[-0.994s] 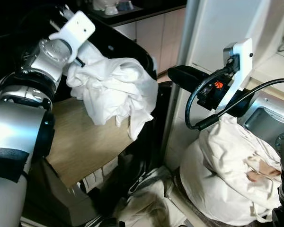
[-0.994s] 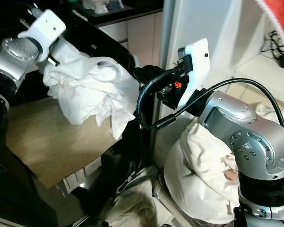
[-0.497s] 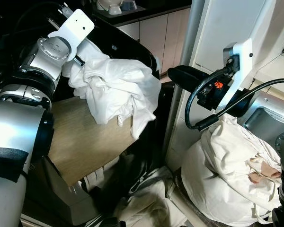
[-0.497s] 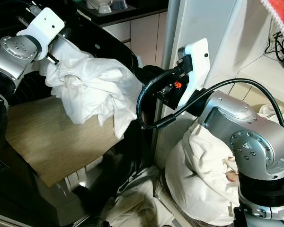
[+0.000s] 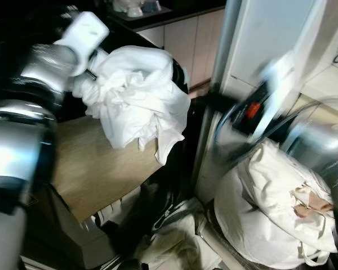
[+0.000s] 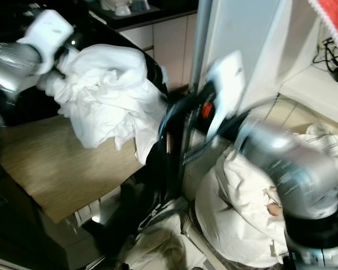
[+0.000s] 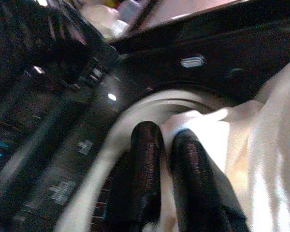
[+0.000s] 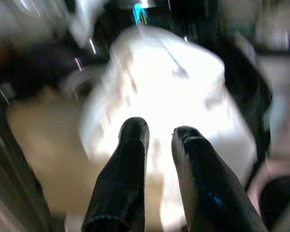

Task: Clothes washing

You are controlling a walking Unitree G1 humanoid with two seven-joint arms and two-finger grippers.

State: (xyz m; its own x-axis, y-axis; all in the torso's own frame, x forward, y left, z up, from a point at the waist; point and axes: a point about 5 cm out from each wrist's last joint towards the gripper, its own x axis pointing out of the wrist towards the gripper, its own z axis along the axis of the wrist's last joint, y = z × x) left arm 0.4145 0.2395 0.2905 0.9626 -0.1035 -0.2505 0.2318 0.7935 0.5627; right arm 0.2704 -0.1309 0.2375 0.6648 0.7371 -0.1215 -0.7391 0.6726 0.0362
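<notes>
Left gripper [image 7: 166, 140] clenched on a fold of the soft, light white garment [image 5: 136, 98], best held by bunched cloth; right gripper [image 8: 157, 133] slightly parted, empty.

Wooden board [image 5: 96, 163] at left, pale cabinet doors [image 5: 186, 39] behind, red cloth [image 6: 332, 17] top right.

Home laundry corner, dark washing machine [image 5: 158, 62], stuffed white laundry bag [image 5: 276, 214], clothes on floor [image 5: 180, 242], cabinets [image 5: 186, 39] behind
</notes>
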